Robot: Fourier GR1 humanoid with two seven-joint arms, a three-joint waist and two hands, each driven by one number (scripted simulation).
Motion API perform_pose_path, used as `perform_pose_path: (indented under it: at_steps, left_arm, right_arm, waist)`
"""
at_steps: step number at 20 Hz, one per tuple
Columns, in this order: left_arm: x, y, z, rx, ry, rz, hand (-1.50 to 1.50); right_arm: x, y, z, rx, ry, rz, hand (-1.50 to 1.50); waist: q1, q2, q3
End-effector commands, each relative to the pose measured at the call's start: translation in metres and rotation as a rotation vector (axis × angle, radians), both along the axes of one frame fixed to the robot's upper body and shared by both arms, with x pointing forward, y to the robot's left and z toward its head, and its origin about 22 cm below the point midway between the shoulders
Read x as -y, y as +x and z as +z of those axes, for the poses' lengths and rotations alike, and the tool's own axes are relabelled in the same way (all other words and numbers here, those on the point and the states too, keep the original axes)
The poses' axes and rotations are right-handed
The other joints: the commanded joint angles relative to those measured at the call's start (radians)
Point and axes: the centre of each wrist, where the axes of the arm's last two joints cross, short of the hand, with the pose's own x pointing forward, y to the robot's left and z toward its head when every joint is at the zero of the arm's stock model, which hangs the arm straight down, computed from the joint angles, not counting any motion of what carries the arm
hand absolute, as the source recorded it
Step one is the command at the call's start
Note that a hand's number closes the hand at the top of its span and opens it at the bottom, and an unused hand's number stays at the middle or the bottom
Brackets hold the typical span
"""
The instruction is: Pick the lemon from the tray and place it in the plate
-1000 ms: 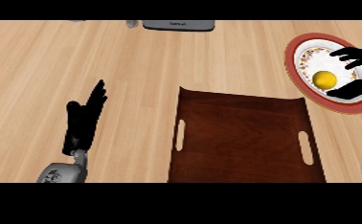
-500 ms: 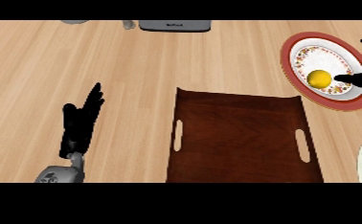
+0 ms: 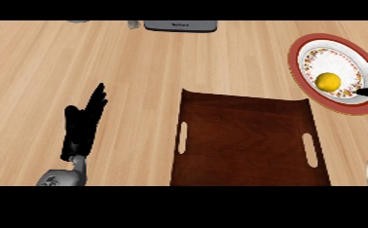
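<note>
Round yellow lemon sits on the red-rimmed patterned plate; left robot hand lies open, fingers straight.

Kitchen: wooden counter, patterned dinner plate, brown serving tray, grey appliance at far edge.

The left hand is black and slender, joined to a rounded, shiny grey forearm.
</note>
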Motion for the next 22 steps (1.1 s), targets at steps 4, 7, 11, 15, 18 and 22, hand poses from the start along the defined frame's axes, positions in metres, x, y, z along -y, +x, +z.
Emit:
perform_pose_path:
  at_steps: [4, 7, 11, 15, 18, 22]
  left_arm:
    - [-0.002, -0.009, -0.011, -0.003, -0.001, -0.004, 0.0]
    - [0.0, 0.009, 0.011, -0.005, -0.003, -0.006, 0.0]
    - [0.003, -0.002, 0.002, 0.007, 0.003, 0.006, 0.0]
    - [-0.002, -0.001, -0.002, -0.013, -0.001, 0.002, 0.0]
    - [0.006, -0.004, 0.001, 0.004, -0.004, 0.005, 0.0]
    - [-0.005, 0.005, 0.003, 0.0, -0.002, -0.011, 0.0]
  right_arm:
    - [0.01, -0.016, -0.011, 0.045, 0.02, 0.038, -1.5]
    - [-0.001, -0.013, -0.023, 0.049, -0.002, 0.025, -1.5]
    - [-0.008, -0.015, -0.036, 0.006, -0.042, -0.024, -1.5]
    - [-0.011, -0.008, -0.029, -0.031, -0.084, -0.073, -1.5]
    - [0.005, -0.023, -0.03, -0.014, -0.084, -0.068, -1.5]
    - [0.001, -0.021, -0.032, -0.027, -0.106, -0.104, -1.5]
  waist:
    - [0.004, 0.002, 0.0]
    - [0.003, 0.001, 0.0]
    - [0.008, 0.001, 0.0]
    - [0.009, 0.001, -0.001]
    - [0.01, 0.001, 0.001]
    - [0.008, 0.005, 0.0]
